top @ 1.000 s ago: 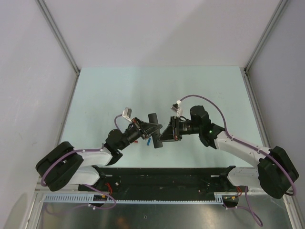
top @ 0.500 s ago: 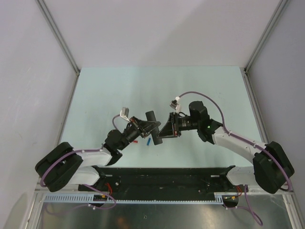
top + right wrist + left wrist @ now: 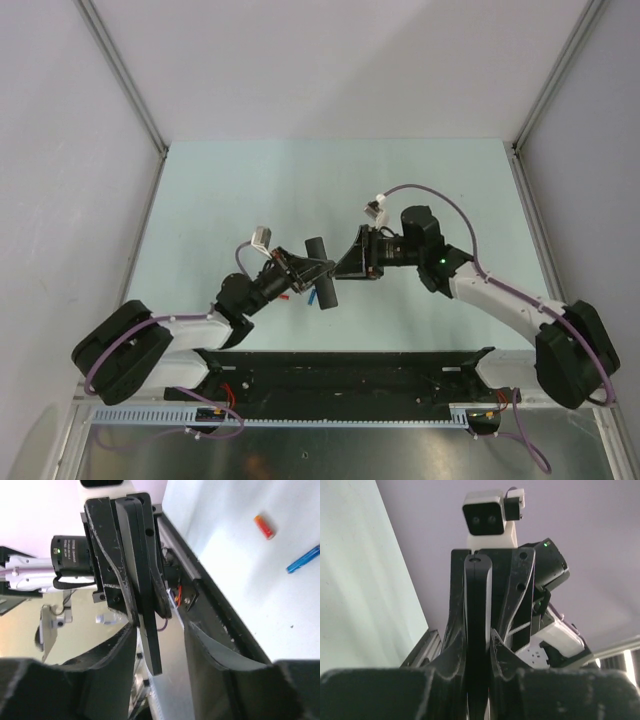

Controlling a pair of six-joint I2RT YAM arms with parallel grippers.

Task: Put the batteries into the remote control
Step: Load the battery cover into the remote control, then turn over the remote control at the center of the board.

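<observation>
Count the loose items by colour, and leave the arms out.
Black: 1, the remote control
Blue: 1, a slim battery
Orange-red: 1, a short battery
Total: 3

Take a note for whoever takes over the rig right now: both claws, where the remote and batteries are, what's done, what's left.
Left claw: shut on the remote control, held flat above the table.
Right claw: open, close to the remote's middle without gripping it.
Batteries: one slim blue cylinder lies loose on the table near the second, a short orange-red one.
Done: remote lifted.
Left: load the batteries; the recess cannot be seen.
</observation>
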